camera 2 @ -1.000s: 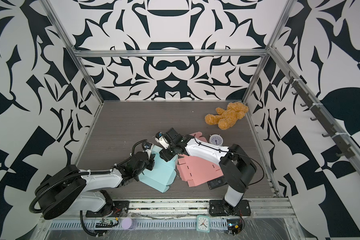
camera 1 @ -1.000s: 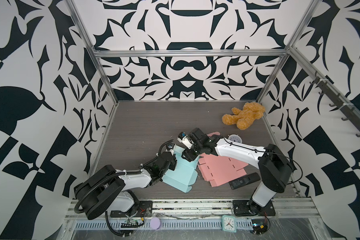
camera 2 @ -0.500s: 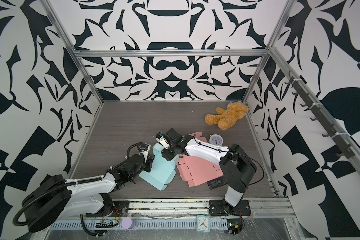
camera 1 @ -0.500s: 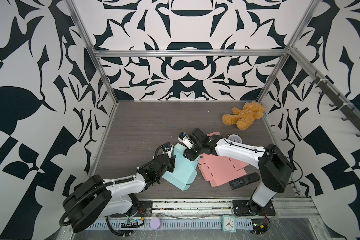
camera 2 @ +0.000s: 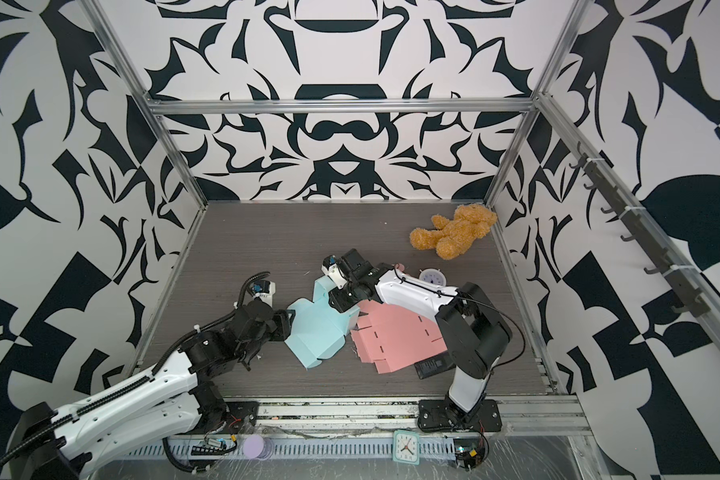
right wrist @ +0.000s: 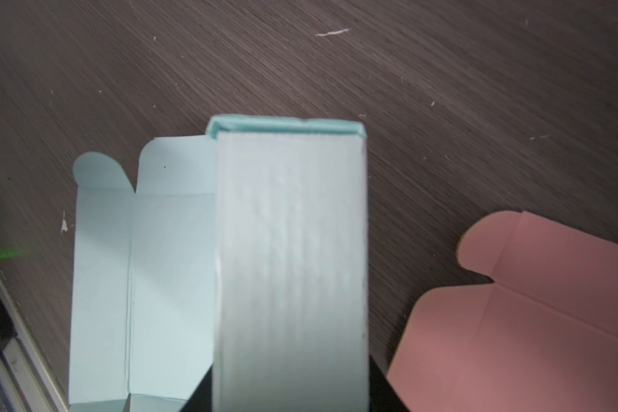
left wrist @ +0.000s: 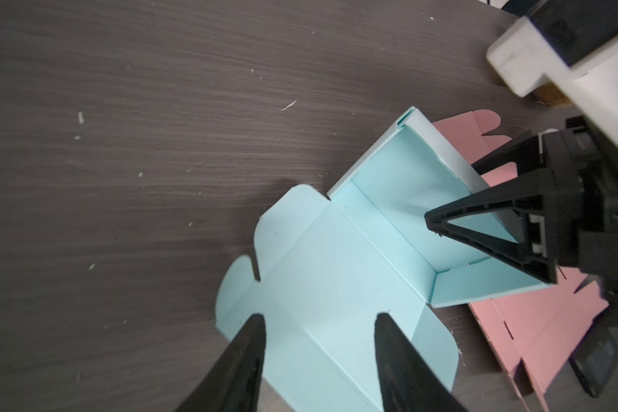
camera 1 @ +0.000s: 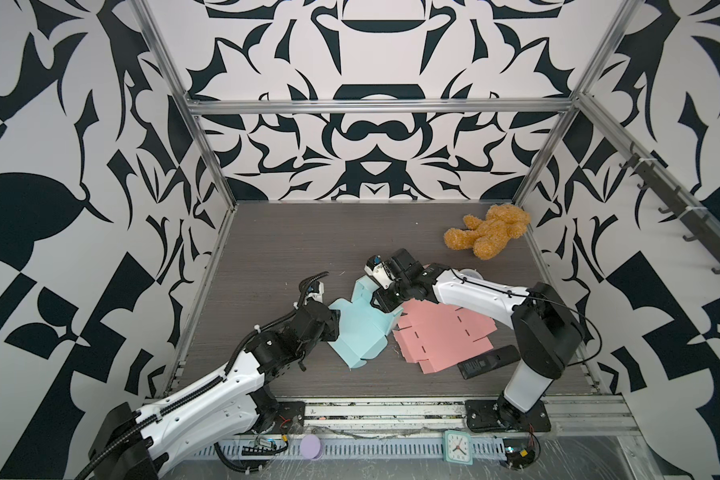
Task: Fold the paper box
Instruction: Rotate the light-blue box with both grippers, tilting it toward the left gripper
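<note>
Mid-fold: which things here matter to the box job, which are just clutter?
In the job: blue paper box, left gripper, right gripper straddling its raised wall.
Lying about: pink flat blank, teddy bear, black remote, small round clock, teal clock, purple disc.

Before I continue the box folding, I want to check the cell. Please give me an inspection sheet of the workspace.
Surface: dark wood table, small paper crumbs.
Job's things: blue box half folded, one end flat; pink sheet flat, its edge under the box.
Clutter: teddy bear, remote, small clock.
Grippers: left gripper open above the flat end; right gripper straddles a box wall, grip unclear.
Cables: black hose at left wrist, clear of paper.
Surroundings: patterned walls, metal frame.
</note>
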Available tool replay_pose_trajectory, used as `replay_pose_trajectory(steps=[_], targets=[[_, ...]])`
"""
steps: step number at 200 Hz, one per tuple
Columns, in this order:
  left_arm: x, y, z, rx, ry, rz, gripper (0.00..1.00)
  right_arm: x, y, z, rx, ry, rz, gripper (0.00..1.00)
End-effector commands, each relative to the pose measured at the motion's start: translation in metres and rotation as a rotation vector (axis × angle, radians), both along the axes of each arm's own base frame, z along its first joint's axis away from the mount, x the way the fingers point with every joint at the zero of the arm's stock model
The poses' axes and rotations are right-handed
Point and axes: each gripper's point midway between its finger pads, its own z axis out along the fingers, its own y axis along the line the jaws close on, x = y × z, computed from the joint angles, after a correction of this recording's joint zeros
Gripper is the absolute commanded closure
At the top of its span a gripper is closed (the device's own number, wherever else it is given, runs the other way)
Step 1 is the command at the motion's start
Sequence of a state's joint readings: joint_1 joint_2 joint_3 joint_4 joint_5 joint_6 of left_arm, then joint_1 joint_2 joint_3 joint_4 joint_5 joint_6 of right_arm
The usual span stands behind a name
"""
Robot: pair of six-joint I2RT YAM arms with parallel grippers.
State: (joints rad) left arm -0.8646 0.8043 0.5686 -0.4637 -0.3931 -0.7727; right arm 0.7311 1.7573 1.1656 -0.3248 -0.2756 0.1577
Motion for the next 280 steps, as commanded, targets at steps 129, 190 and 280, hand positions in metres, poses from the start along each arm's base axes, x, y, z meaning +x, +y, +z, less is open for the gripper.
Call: replay_pose_trajectory(steps=[129, 190, 280], targets=[[-0.030, 0.005, -0.038, -0.186, 0.330, 0.203, 0.14, 0.011, 0.011, -0.006, 0.179, 0.136, -0.113, 0.59], [-0.008, 0.005, -0.051, -0.271, 0.358, 0.276, 0.53, 0.006, 0.008, -0.010, 0.196, 0.148, -0.118, 0.59], [-0.001, 0.008, -0.054, -0.224, 0.386, 0.329, 0.82, 0.006, 0.004, -0.004, 0.232, 0.129, -0.132, 0.49]])
